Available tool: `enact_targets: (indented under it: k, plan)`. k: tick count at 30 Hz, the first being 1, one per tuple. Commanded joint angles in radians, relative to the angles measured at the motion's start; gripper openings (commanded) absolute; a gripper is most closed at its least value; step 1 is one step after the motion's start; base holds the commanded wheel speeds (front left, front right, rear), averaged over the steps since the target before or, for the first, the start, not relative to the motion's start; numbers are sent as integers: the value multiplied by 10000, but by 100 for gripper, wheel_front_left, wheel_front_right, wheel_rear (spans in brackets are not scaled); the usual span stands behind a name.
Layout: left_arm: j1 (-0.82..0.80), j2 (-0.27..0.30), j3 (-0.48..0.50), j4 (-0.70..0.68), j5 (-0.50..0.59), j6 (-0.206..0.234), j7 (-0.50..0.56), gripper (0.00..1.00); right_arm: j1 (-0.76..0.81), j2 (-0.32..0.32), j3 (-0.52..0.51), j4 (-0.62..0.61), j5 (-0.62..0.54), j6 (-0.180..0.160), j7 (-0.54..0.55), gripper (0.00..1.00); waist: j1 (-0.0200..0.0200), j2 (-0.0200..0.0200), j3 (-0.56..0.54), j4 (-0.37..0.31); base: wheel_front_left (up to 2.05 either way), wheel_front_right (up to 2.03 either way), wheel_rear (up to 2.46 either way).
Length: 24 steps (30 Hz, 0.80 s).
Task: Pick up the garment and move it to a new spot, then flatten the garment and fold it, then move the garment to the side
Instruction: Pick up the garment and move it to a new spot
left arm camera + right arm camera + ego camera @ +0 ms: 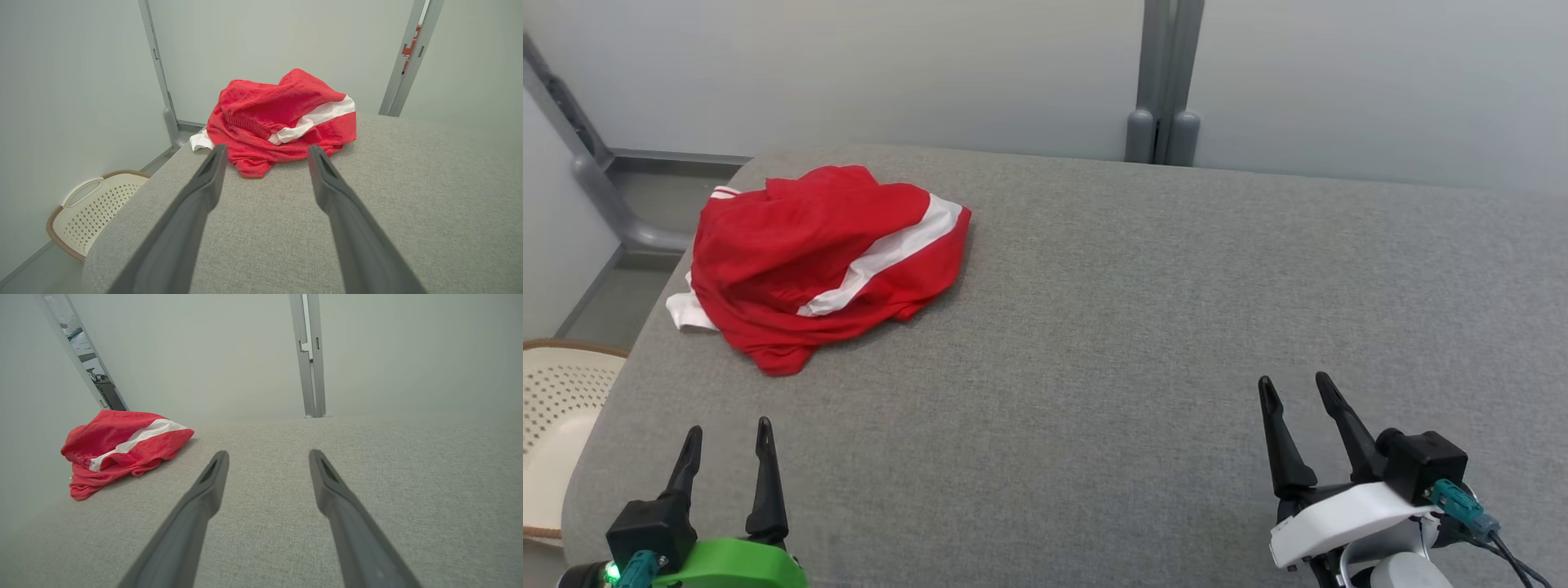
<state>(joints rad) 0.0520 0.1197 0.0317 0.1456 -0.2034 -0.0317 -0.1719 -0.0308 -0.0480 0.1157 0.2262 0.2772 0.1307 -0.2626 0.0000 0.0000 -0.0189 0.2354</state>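
The garment (pixel 817 257) is red with a white stripe and lies crumpled in a heap at the far left of the grey padded surface (pixel 1143 327). In the left wrist view the garment (pixel 282 118) sits straight ahead, beyond the fingertips. In the right wrist view the garment (pixel 122 445) lies far off to the left. My left gripper (pixel 729 433) hovers at the near left, open and holding nothing, well short of the heap. Over at the near right, my right gripper (pixel 1294 388) is open too, with nothing between its fingers.
A cream perforated basket (pixel 556 425) stands on the floor past the surface's left edge, also seen as the basket (pixel 94 208) in the left wrist view. Grey posts (pixel 1164 82) and pale wall panels rise behind the far edge.
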Motion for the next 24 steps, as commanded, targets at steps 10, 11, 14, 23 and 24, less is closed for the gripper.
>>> enact_targets:
  k: [10, 11, 14, 23, 24]
  plan:
    - [141, 195, 106, 48, -169, 124, 8, 100, 21, -42, -23, 81, -181, 0, -35, 100, 0, 0, 101, 1367, 0, 0, 0]
    - [152, 203, 110, 52, -179, 134, 6, 100, 12, -42, -5, 87, -167, 0, -34, 100, 0, 0, 105, 1467, 0, 0, 0]
    - [165, 233, 116, 55, -201, 166, -8, 100, -9, -43, 23, 91, -148, 0, -34, 100, 0, 0, 112, 1701, 0, 0, 0]
    - [236, 277, 138, 25, -291, 306, -32, 100, -28, -44, 94, 133, -98, 0, -34, 100, 0, 0, 86, 2216, 0, 0, 0]
    - [230, 288, 140, 25, -292, 313, -31, 100, -28, -44, 97, 135, -96, 0, -34, 100, 0, 0, 84, 2243, 0, 0, 0]
